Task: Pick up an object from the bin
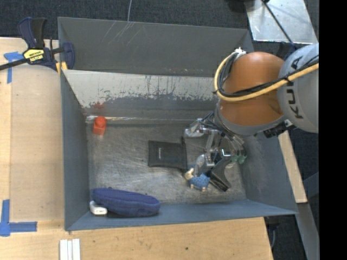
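Grey bin: gripper low at front-right of floor; open/closed state cannot be told. Dk-blue fabric pouch front-left. Black flat square ctr. Small blue item just beside gripper. Orange block rear-left.

A robotics lab: a KUKA arm reaches into a grey metal bin.
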